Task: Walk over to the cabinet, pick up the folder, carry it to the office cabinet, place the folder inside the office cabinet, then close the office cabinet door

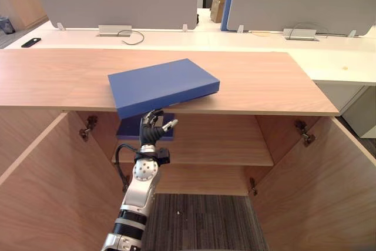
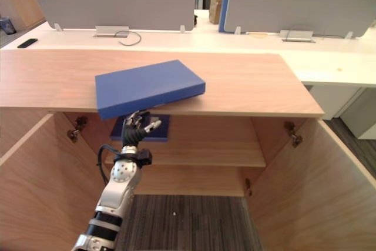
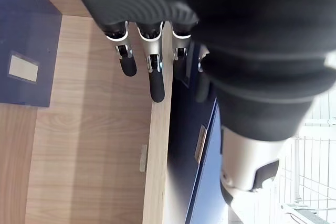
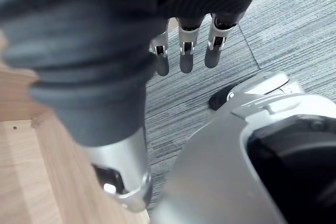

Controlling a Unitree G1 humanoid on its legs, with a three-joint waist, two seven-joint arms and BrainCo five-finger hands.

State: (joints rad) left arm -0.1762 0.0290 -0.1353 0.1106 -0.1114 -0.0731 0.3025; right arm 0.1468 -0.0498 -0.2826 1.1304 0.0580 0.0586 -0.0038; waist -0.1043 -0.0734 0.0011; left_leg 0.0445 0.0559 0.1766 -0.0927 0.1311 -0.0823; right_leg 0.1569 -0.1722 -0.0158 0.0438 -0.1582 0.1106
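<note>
A blue folder [image 1: 161, 85] lies on the wooden cabinet top [image 1: 53, 80], its near corner jutting out over the front edge. My left hand [image 1: 151, 130] is raised just beneath that overhanging corner, open, its fingers [image 3: 152, 77] straight along the top's edge and the folder's dark underside [image 3: 184, 129]. I cannot tell whether they touch it. A second blue folder [image 2: 160, 129] rests on the shelf inside the cabinet, behind the hand. My right hand [image 4: 184, 45] hangs open over grey carpet, holding nothing.
Both cabinet doors stand wide open, left door [image 1: 35, 192] and right door [image 1: 329, 186], with a wooden shelf [image 1: 223, 145] between them. Behind the cabinet are white desks with grey partitions [image 1: 117, 4]. A small black device [image 1: 30, 42] lies at the far left.
</note>
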